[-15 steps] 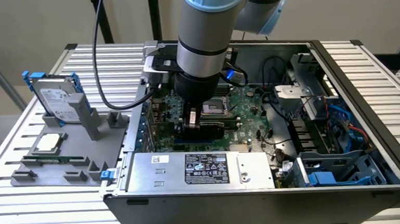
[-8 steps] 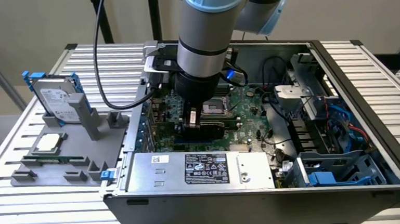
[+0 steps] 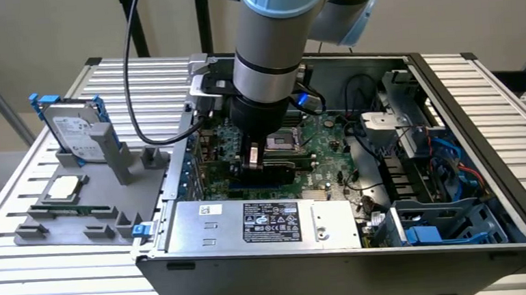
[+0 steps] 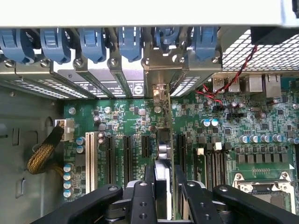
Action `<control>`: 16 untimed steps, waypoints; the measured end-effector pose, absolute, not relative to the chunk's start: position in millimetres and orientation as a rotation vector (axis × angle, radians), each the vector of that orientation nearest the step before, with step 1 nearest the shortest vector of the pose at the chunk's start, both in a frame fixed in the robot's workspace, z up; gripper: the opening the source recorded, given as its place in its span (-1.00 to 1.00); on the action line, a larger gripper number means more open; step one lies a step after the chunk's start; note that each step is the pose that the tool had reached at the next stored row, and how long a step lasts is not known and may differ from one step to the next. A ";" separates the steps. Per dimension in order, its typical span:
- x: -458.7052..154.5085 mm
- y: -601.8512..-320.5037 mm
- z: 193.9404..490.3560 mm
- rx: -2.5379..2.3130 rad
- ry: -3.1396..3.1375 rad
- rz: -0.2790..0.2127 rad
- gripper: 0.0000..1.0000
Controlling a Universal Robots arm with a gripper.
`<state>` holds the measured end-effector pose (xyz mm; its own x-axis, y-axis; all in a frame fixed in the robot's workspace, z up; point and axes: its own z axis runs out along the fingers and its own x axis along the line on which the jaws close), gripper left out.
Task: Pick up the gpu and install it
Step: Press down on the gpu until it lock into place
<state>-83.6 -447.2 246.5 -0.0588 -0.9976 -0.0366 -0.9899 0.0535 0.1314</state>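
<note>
The gpu [image 4: 163,148] appears edge-on in the wrist view, standing upright over a black expansion slot of the green motherboard [image 4: 117,119]. Its silver end bracket [image 4: 158,86] stands at the case's rear slot opening. My gripper [image 4: 164,173] is shut on the card's upper edge, one black finger on each side. Whether the card sits fully in the slot I cannot tell. In the exterior view my gripper [image 3: 261,167] reaches down into the open computer case [image 3: 443,95], over the motherboard [image 3: 328,133] toward that view's left.
Blue retention clips [image 4: 93,42] line the rear slots. The CPU socket [image 4: 264,186] and a braided cable [image 4: 44,154] flank the slots. The power supply [image 3: 259,223] lies along the case's near edge in the exterior view. Outside it, a grey rack [image 3: 84,213] holds a blue-railed hard drive [image 3: 72,128] and a CPU chip [image 3: 65,188].
</note>
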 end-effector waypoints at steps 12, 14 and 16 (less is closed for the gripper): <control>-82.4 -446.1 244.4 2.097 -2.228 -0.195 -0.45; -82.2 -445.9 243.6 2.096 -2.227 -0.196 -0.45; -82.0 -445.9 242.3 2.095 -2.227 -0.196 -0.45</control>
<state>-82.0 -445.9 242.3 -0.0635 -0.9975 -0.0309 -0.9876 0.0584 0.1457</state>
